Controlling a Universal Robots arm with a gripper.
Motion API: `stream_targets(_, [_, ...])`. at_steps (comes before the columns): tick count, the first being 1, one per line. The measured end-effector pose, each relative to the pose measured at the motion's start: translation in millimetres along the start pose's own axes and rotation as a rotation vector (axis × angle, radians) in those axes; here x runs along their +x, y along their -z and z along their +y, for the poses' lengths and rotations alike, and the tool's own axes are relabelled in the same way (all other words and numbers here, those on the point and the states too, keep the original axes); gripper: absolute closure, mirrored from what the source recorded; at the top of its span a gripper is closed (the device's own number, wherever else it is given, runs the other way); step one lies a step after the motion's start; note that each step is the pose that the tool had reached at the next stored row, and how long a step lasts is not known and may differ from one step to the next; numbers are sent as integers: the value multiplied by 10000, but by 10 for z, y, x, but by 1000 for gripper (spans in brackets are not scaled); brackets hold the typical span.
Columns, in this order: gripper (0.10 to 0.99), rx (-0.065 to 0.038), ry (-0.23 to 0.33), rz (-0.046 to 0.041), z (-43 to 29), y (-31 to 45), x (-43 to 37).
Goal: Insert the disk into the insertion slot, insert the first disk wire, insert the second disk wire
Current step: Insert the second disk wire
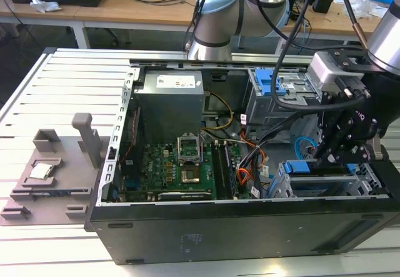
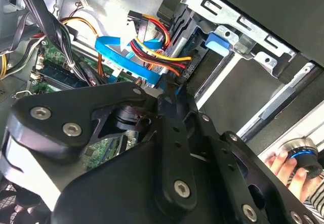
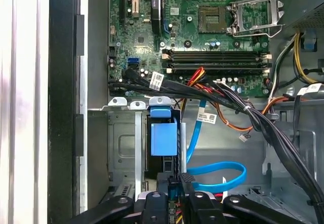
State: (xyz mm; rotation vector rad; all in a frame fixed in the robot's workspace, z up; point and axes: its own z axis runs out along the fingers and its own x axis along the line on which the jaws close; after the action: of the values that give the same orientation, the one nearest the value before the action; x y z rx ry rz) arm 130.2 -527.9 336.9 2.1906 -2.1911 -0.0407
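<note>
Your gripper (image 1: 330, 155) is hanging at the exterior view's lower right over the insertion slot (image 1: 325, 186), where the disk (image 1: 299, 167) is sitting with its blue carrier showing. The fingers (image 3: 186, 181) are slightly open at a connector beside the blue data cable (image 3: 223, 176)

Green motherboard (image 1: 178, 167) with empty CPU socket (image 1: 189, 150), grey power supply (image 1: 170, 105), grey fixture tray (image 1: 53, 171) alongside the case.
</note>
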Motion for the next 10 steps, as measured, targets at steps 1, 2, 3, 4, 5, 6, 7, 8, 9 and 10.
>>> stream_targets(1, [851, 0, -1, 7, 1, 20, 0])
stream_targets(2, [851, 0, -1, 9, 5, 102, 1])
stream_targets(3, [851, 0, -1, 9, 7, 139, 2])
stream_targets(4, [851, 0, -1, 9, 8, 163, 1])
stream_targets(5, [851, 0, -1, 9, 10, 199, -1])
stream_targets(6, [851, 0, -1, 9, 12, 232, -4])
stream_targets(7, [929, 0, -1, 9, 14, 275, -8])
stream_targets(8, [929, 0, -1, 10, 16, 313, -11])
stream_targets(9, [980, 0, -1, 9, 20, 404, -16])
stream_targets(10, [980, 0, -1, 9, 22, 443, -17])
